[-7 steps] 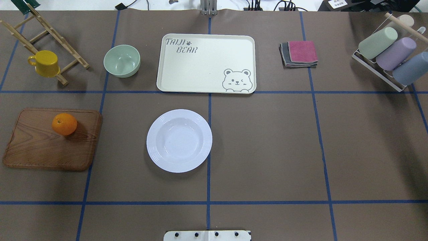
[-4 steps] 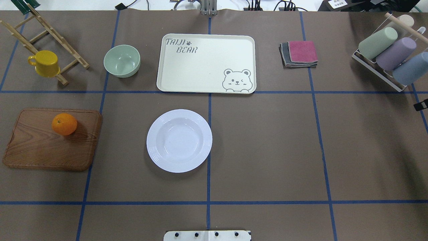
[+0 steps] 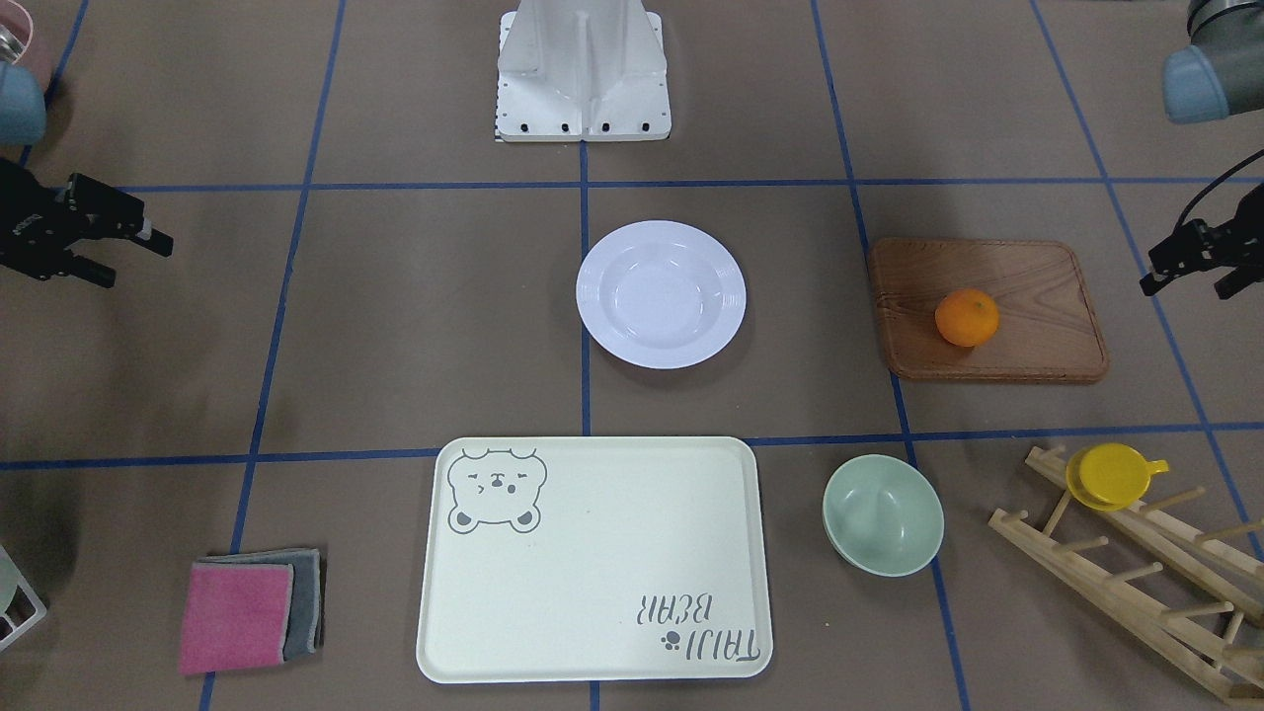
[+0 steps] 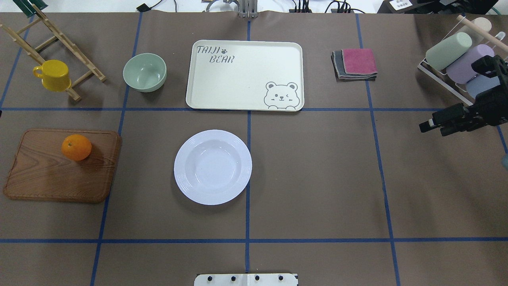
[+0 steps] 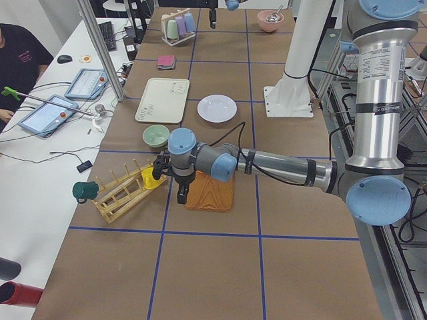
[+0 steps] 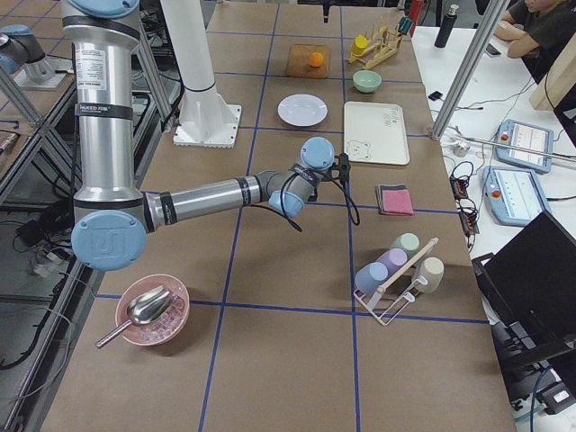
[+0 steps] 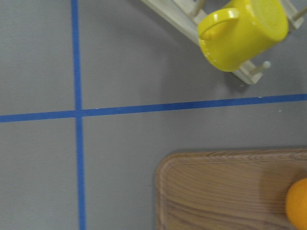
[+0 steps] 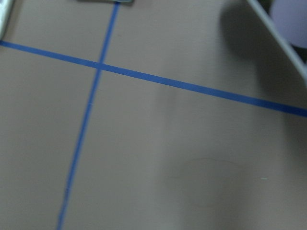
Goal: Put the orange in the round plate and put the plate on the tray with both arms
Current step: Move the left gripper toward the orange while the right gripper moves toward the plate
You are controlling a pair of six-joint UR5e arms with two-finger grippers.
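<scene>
The orange (image 4: 76,147) (image 3: 967,317) lies on a brown wooden board (image 4: 59,174), left of the table's middle. Near the centre stands the white round plate (image 4: 212,167) (image 3: 661,293), with nothing in it. Beyond it lies the cream tray (image 4: 244,75) (image 3: 592,563) with the bear drawing, bare. My right gripper (image 4: 432,130) (image 3: 138,263) hovers open and holding nothing by the right table edge, far from the plate. My left gripper (image 3: 1185,288) is open beyond the board's outer end, apart from the orange; its wrist view catches the orange's edge (image 7: 298,203).
A pale-green bowl (image 4: 144,72) sits left of the tray. A yellow cup (image 4: 53,75) hangs on a wooden rack (image 4: 59,39) at the far left. Folded cloths (image 4: 355,63) lie right of the tray. A rack of pastel cups (image 4: 456,59) stands just behind the right gripper.
My right gripper has come into the overhead view from the right edge and moved leftward. The orange, plate and tray have not moved.
</scene>
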